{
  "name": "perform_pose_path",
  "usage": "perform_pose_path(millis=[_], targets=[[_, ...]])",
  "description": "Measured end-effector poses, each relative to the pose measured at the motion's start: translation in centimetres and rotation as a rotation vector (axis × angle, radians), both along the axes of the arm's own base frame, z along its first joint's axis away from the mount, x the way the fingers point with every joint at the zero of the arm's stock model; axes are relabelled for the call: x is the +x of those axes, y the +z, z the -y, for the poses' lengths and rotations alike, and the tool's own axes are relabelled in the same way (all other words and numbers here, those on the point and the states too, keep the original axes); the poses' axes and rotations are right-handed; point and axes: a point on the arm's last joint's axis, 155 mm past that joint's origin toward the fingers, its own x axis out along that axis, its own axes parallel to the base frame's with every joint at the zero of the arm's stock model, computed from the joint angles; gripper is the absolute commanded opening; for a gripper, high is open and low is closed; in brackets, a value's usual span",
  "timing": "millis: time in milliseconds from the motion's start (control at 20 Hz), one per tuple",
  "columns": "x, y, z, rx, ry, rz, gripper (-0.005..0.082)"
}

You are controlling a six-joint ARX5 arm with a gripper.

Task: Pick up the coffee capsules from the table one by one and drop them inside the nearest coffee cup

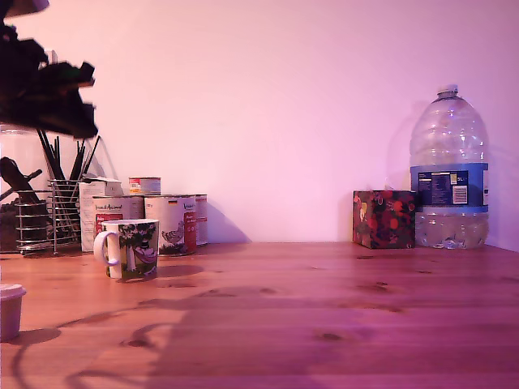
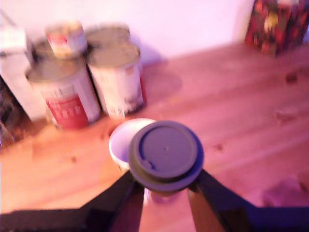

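arm (image 1: 45, 89) raised high at the exterior view's far left, a dark mass silhouetted above the utensil rack (image 1: 49, 215), well clear of the table (image 1: 324, 324). gripper (image 2: 166, 191) itself hard to make out in that view.

wrist view, blurred: two black fingers (image 2: 120, 195) closed onto the sides of a dark capsule (image 2: 165, 153), flat flanged top facing the camera. the capsule sits between the fingers, off the table, and overlaps the rim of the coffee cup (image 2: 126, 140) below it; not yet above the opening, but high up and off to the cup's left in the exterior view.

exterior view: coffee cup (image 1: 130, 249) stands upright on the table at the left, white handle toward the view's left, just in front of the labelled tins (image 1: 170, 220). pale capsule-like pot (image 1: 10, 309) at the near left edge, cut off by the frame, probably the cream capsule.

far right by the wall: patterned box (image 1: 383, 219) just beside a large water bottle (image 1: 450, 174).
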Motion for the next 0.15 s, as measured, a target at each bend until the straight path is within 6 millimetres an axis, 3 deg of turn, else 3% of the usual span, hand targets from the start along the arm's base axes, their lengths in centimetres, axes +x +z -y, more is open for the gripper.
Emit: perform_pose_path(millis=[150], targets=[[-0.07,-0.18,-0.01,0.001,0.000,-0.008,0.0092]])
